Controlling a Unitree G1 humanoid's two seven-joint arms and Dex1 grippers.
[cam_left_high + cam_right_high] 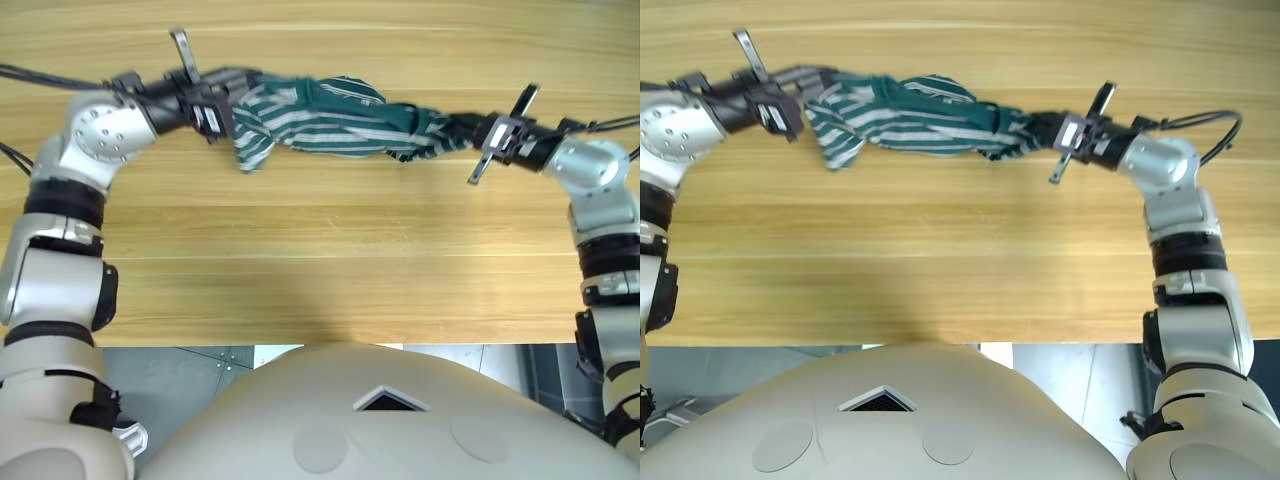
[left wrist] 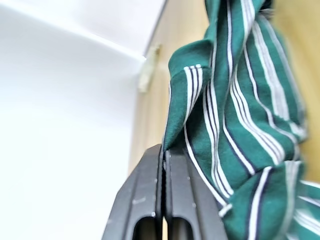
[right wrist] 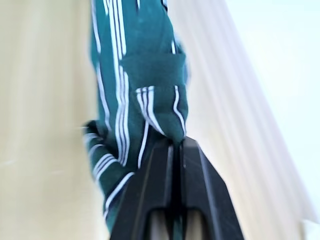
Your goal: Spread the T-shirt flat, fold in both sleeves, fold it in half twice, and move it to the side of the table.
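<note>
A green T-shirt (image 1: 320,115) with white stripes hangs bunched and stretched between my two grippers over the far part of the wooden table (image 1: 320,250). My left gripper (image 1: 240,92) is shut on the shirt's left end; its closed fingers (image 2: 165,195) pinch a striped edge of the T-shirt (image 2: 240,115). My right gripper (image 1: 462,130) is shut on the right end, with the cloth (image 3: 145,95) clamped between the fingers (image 3: 175,185). A loose fold droops toward the table under the left end (image 1: 835,150).
The table's near edge (image 1: 300,340) runs in front of me, with grey floor (image 1: 170,375) below it. Bare wood lies between the shirt and the near edge. Cables (image 1: 1210,125) trail from both wrists.
</note>
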